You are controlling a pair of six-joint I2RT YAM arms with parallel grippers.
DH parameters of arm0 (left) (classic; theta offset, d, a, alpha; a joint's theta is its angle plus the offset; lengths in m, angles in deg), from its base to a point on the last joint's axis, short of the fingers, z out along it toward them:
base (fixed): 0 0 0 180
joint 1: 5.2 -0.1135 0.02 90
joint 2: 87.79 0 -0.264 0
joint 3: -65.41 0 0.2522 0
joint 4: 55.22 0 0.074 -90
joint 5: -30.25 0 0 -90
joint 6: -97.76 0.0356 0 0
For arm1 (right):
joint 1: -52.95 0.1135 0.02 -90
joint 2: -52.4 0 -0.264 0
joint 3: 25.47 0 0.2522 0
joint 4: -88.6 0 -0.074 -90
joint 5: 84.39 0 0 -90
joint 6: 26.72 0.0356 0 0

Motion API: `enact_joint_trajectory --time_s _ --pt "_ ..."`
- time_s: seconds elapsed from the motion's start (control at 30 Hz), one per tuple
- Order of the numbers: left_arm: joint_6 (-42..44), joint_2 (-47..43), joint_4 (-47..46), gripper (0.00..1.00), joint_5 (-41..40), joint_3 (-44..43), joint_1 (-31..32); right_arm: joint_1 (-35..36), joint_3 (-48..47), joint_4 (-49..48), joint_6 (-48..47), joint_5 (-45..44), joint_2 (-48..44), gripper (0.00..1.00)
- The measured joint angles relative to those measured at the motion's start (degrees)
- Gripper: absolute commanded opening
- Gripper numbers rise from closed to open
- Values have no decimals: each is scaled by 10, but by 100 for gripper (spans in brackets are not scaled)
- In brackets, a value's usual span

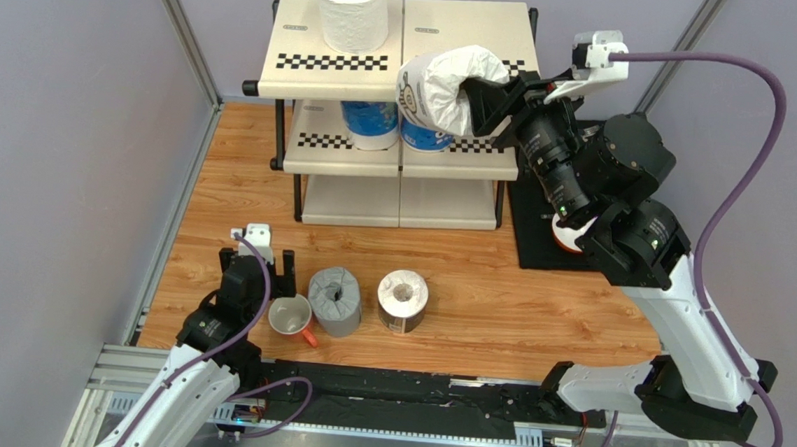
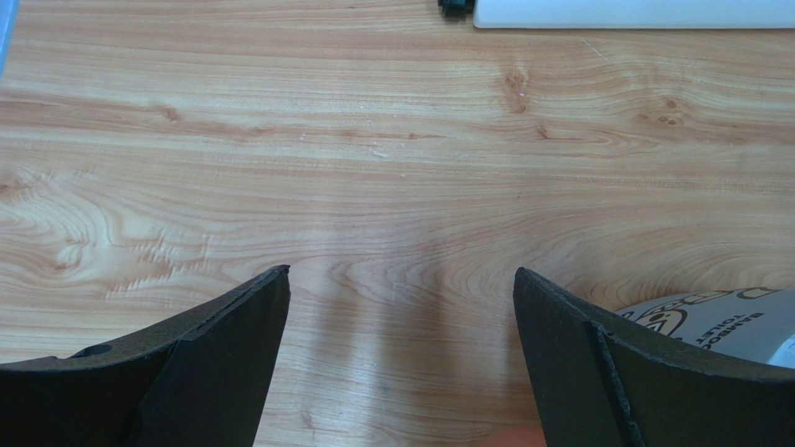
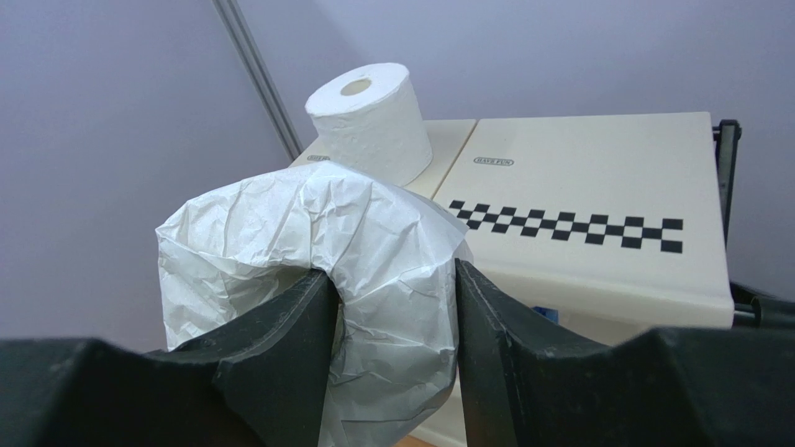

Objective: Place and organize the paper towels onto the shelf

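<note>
Between the fingers of the right pincer (image 3: 392, 279) sits a crinkly white-wrapped roll (image 3: 280, 223), squeezed hard enough that the wrapper is dented. That pincer is easing open on it, still holding it on its side right at the front edge of the shelf (image 3: 597, 168), level with the top tier. It's not set down yet.

Just beyond that pincer, on the top tier's far-left panel, a plain white roll (image 1: 350, 10) stands upright. Below the pincer, on the middle tier, are two blue-printed rolls (image 1: 370, 124), side by side. So I'd call three shelved and one nearly there.

What's left: a grey roll (image 1: 335, 300) and a white-topped roll (image 1: 403, 301), both on the worktop (image 2: 373, 140), to the right of the left pincer (image 2: 401, 271). That one is gaping wide, holding nothing, low over bare wood. A white mug (image 1: 289, 316) sits between it and the grey roll.

My guess is a bit past halfway. The bottom tier looks bare from what I can see.
</note>
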Motion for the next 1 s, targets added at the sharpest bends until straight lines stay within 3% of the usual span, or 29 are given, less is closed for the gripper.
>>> enact_joint_trajectory --time_s 0.5,1.0 --pt "0 1 0 98 0 0 0 -108 -189 2 -10 19 195 50" --pt "0 1 0 98 0 0 0 -170 -283 3 28 94 282 50"
